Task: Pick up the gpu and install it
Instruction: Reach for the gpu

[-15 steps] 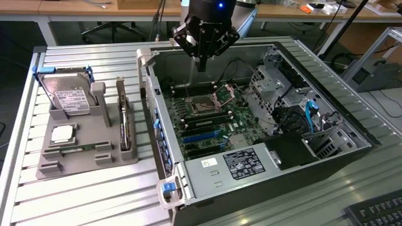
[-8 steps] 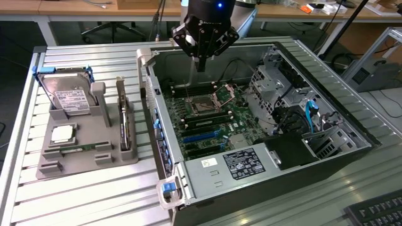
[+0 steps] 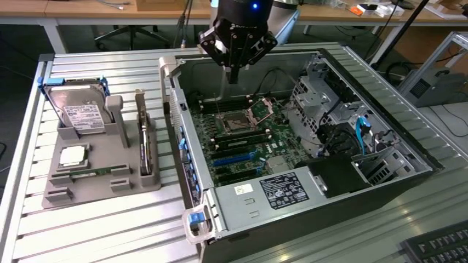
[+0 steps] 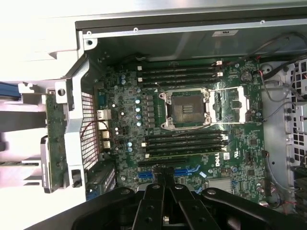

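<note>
1. The open computer case (image 3: 177, 118) is laid on its side on the table, with the motherboard (image 3: 241, 137) facing up and no card seated in the expansion slots as far as can be made out.
2. A grey holder (image 3: 95, 186) is parked just beside the case, on the exterior view's left, with a hard drive (image 3: 84, 115) propped up in it.
3. The gripper (image 3: 232, 75) is hung over the far part of the motherboard, fingers pinched together and nothing gripped.
4. The gpu (image 3: 146, 147) is stood on edge in the holder, untouched. It's outside the case wall, off to the exterior view's left of the gripper and nearer the camera. Its long axis is run roughly parallel to that wall, far to near.
</note>
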